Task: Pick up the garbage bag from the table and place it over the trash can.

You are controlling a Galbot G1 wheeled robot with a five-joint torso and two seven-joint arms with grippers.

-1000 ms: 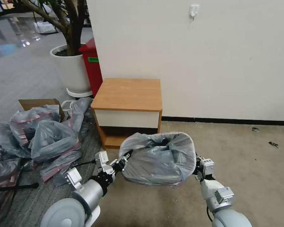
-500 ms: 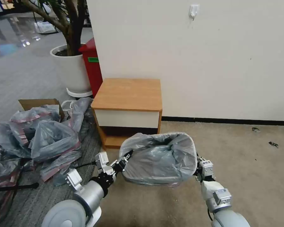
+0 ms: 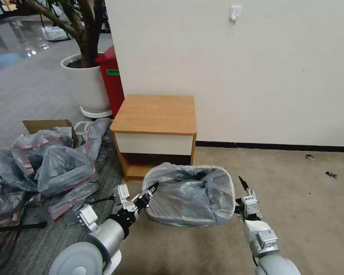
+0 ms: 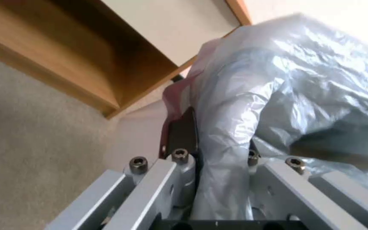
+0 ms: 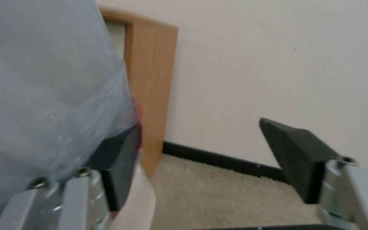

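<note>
The garbage bag (image 3: 189, 194), thin grey plastic with a pink band, is drawn down over the trash can on the carpet in front of the table (image 3: 156, 112). The plastic covers the can almost wholly; a strip of its cream side (image 4: 137, 137) shows in the left wrist view. My left gripper (image 3: 151, 190) is at the bag's left rim, shut on a fold of the garbage bag (image 4: 222, 134). My right gripper (image 3: 237, 189) is at the right rim and stands open (image 5: 209, 159). One of its fingers (image 5: 120, 166) lies against the bag (image 5: 43, 80); the other is well clear.
A heap of grey-and-pink bags (image 3: 46, 164) and a cardboard box (image 3: 46, 124) lie on the floor to the left. A red bin (image 3: 111, 80) and a white plant pot (image 3: 86, 84) stand behind the table. Open carpet (image 3: 294, 191) stretches right, up to the wall.
The bag has come down lower. My right gripper has opened and let go of the right rim. The left gripper keeps its hold.
</note>
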